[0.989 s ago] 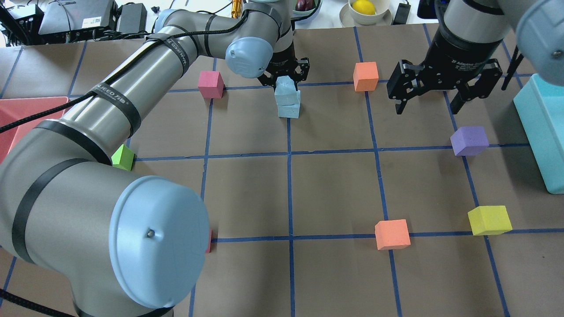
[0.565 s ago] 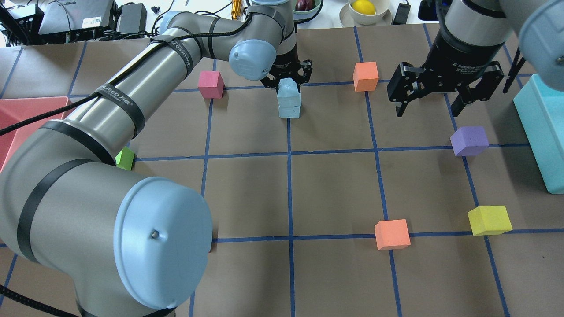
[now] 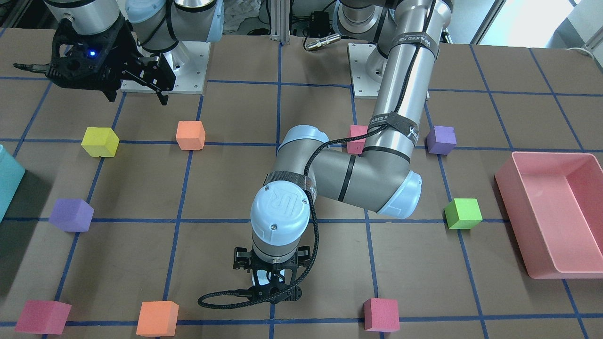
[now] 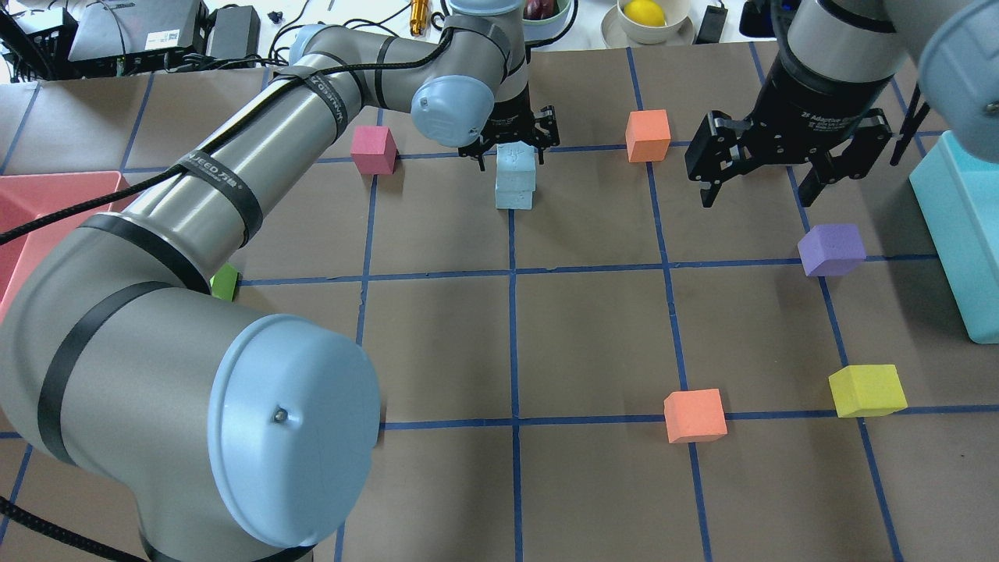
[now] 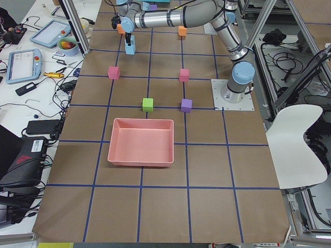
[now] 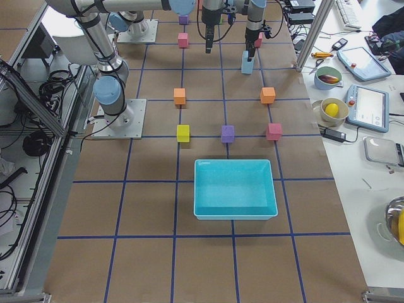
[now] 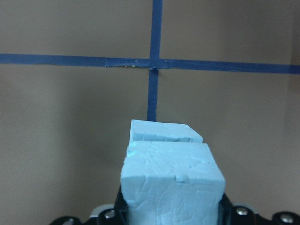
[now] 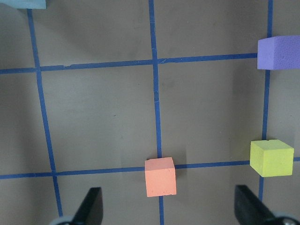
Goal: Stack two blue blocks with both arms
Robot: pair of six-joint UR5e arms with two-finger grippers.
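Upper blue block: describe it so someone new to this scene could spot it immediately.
Follow the left arm to the table's far side, between a pink cube and an orange cube. There the left gripper is releasing the upper blue block, sitting atop a second blue block. It is the only cube resting on another.

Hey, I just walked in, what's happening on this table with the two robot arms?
The left arm is opening its jaws around the upper blue block, which looks to be resting on the lower blue block on the table. So the stack is formed, and the top block is being let go. The right arm hangs off to the side with its jaws open and empty. Other coloured blocks lie scattered around.
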